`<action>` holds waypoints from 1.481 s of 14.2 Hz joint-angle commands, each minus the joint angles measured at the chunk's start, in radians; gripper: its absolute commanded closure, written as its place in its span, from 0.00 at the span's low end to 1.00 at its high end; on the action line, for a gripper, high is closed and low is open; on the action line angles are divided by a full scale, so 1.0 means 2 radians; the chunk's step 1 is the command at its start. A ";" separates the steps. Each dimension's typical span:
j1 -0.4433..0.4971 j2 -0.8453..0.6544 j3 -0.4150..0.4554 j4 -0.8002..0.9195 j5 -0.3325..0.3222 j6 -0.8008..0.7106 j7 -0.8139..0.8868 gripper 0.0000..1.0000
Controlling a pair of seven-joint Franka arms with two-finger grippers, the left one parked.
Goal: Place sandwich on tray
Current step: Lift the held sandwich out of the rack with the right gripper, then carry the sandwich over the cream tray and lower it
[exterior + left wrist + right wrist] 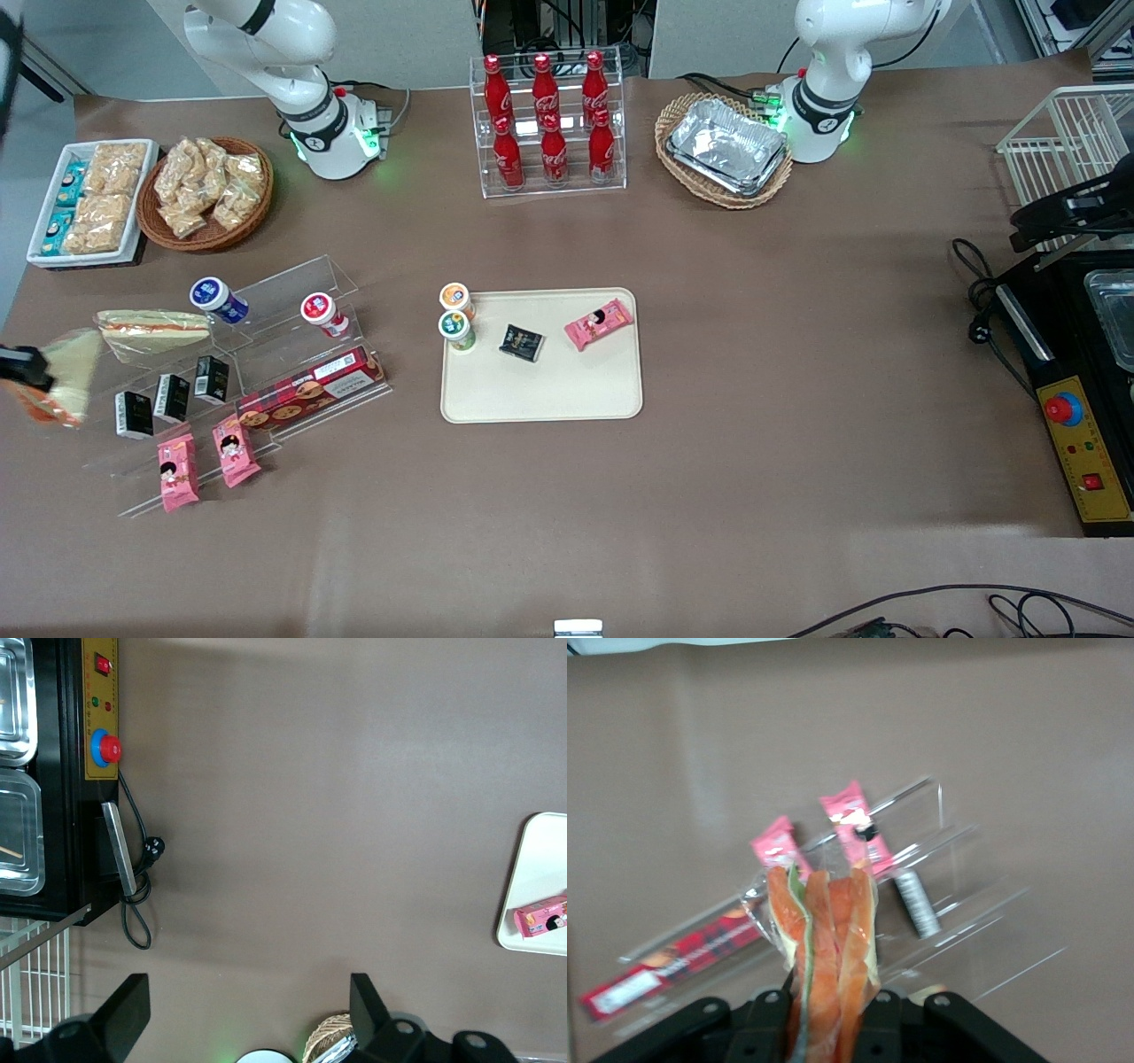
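My right gripper (25, 369) is at the working arm's end of the table, lifted above the tabletop beside the clear shelf. It is shut on the sandwich (64, 377), a clear-wrapped wedge with thick orange layers and a thin green edge. In the right wrist view the sandwich (824, 930) sticks out from between the black fingers of the gripper (824, 1028). The cream-beige tray (540, 394) lies at the table's middle, well apart from the gripper; two small cups, a black packet and a pink packet lie on it. Its edge also shows in the left wrist view (524, 877).
A paler wedge (152, 330) lies on the clear stepped shelf (292, 292), with cups, black packets, a red biscuit box (310, 390) and pink packets (177, 474). A cola bottle rack (547, 124), snack baskets and a foil-tray basket (725, 149) stand farther from the camera.
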 commanded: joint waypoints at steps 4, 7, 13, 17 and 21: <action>0.152 -0.014 -0.003 0.001 -0.025 -0.040 0.331 1.00; 0.219 -0.007 -0.003 0.001 -0.025 -0.040 0.475 1.00; 0.311 0.027 -0.001 0.003 -0.026 -0.031 0.878 1.00; 0.369 0.056 -0.003 0.001 -0.003 -0.011 1.027 1.00; 0.417 0.106 -0.002 -0.003 0.007 0.067 1.121 1.00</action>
